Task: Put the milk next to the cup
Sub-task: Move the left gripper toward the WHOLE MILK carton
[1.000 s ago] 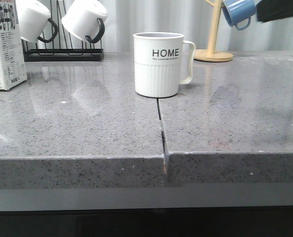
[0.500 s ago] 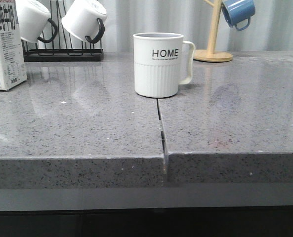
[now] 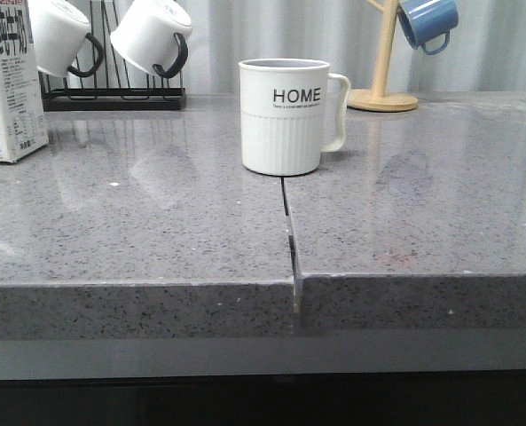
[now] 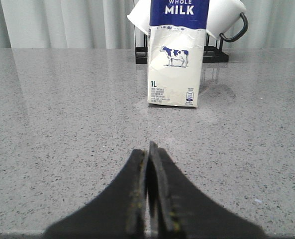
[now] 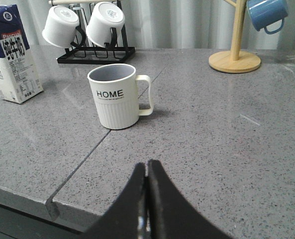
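A tall white rectangular milk carton with a dark blue top (image 4: 176, 55) stands upright near the back-left corner of the grey speckled stone countertop (image 3: 156, 231), straight ahead of the left gripper (image 4: 148, 149), whose black fingers are pressed together and hold nothing. The carton's long axis is vertical, and its cow-printed face is turned toward that gripper, with open counter between the two. The white ceramic mug lettered "HOME" (image 3: 285, 115) sits well apart from the carton, toward the middle of the counter at the far end of the seam (image 3: 289, 240) between the two slabs, its white handle pointing to the robot's right. The right gripper (image 5: 147, 169) is likewise closed and empty, facing the mug from nearer the front edge.

The left arm appears the better placed to reach the carton; its fingers would need to part before any grasp.

Much is cut off. The front view shows only a strip of the carton at the left edge of frame, and neither arm appears there. The left wrist view crops the carton's top. Behind the carton, white mugs with black handles (image 3: 147, 35) hang on a black wire rack (image 3: 112, 93), partly hidden. A blue mug (image 3: 427, 22) hangs from a wooden stand (image 3: 382, 89) at the back right.
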